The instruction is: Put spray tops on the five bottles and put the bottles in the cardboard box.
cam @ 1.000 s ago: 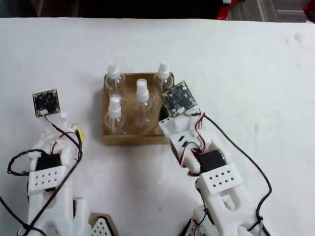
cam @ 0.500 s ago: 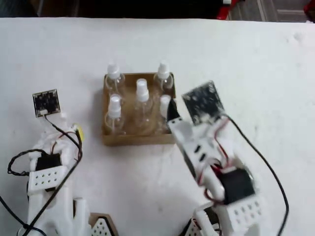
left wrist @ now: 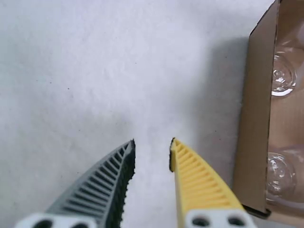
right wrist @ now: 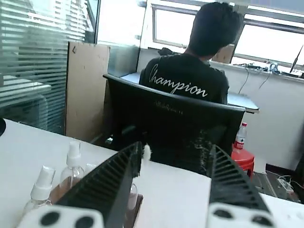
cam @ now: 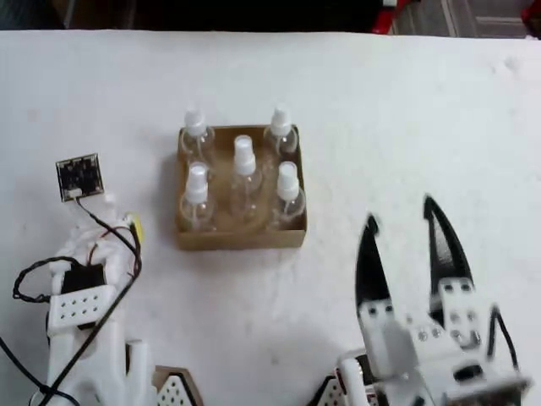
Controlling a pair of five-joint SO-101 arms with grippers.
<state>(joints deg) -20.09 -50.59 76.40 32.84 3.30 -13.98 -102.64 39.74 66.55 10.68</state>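
Observation:
The cardboard box (cam: 241,237) stands at mid-table and holds five clear bottles, each with a white spray top: two at the back (cam: 195,127) (cam: 280,125), one in the middle (cam: 244,158) and two at the front (cam: 197,184) (cam: 288,181). My right gripper (cam: 399,215) is raised near the table's front right, well clear of the box, open and holding nothing. In the right wrist view it (right wrist: 175,149) points level across the table, with two bottles (right wrist: 72,164) off to one side. My left gripper (left wrist: 152,141) rests low over bare table beside the box wall (left wrist: 256,118), slightly open and holding nothing.
The left arm (cam: 80,296) lies along the table's left front, with its wires looping beside it. White tabletop stretches right of and behind the box. Beyond the table's far edge a person sits in a black chair (right wrist: 171,123), facing away.
My right gripper has pulled back from the box's front right corner toward the near right and tilted up, leaving the fifth bottle standing there. The left arm has not moved.

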